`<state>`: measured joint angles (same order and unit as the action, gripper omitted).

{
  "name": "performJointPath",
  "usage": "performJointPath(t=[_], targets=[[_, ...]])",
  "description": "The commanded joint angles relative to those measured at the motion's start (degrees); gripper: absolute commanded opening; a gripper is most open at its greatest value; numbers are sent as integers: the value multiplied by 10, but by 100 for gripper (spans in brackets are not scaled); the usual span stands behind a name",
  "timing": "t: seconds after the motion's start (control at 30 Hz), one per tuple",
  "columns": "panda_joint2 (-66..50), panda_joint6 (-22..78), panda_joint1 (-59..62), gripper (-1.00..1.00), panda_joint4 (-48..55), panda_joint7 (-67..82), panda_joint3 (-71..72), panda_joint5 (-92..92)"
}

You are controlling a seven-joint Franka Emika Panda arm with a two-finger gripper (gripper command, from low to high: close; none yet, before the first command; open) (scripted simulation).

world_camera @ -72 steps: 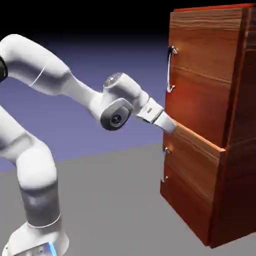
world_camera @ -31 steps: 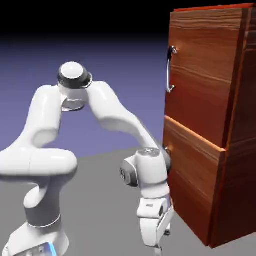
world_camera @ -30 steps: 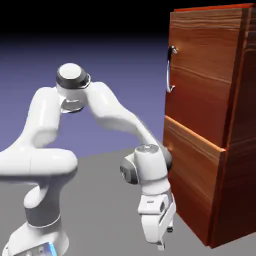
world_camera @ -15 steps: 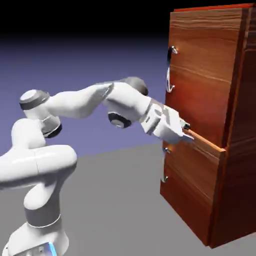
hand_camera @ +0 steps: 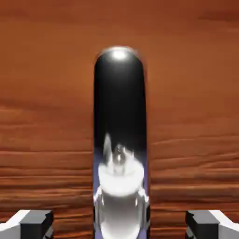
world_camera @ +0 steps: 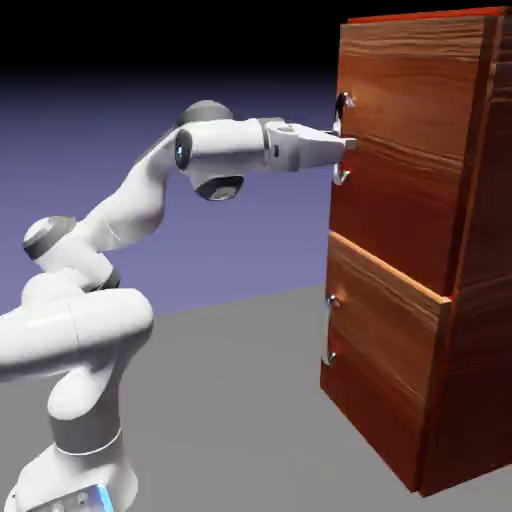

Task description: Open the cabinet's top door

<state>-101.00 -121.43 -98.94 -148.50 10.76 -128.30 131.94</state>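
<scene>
Jaws spread wide on the gripper [hand_camera: 119, 224], grey fingertips [hand_camera: 29, 224] parked at either side of the hand view, nothing clamped. Dead centre between them, large and close, the silver handle [hand_camera: 119, 140], its glossy bar mirroring the white hand; not touched by either finger. Right behind the bar, filling the view, the top door [world_camera: 400, 170], reddish wood grain. From the exterior view, gripper [world_camera: 345, 144] level, nosed up to the handle [world_camera: 341, 140] around its middle. Below the hand, the shorter lower panel [world_camera: 385, 350] of the cabinet [world_camera: 480, 300], standing slightly proud.
</scene>
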Motion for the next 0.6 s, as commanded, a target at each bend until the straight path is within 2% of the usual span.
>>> performJointPath(t=[0.0, 0.3, 0.57], targets=[[0, 24, -5, -100, -16, 13, -11, 2], [6, 249, 14, -100, -115, 88, -112, -1], [116, 448, 43, -100, -150, 201, -230, -89]])
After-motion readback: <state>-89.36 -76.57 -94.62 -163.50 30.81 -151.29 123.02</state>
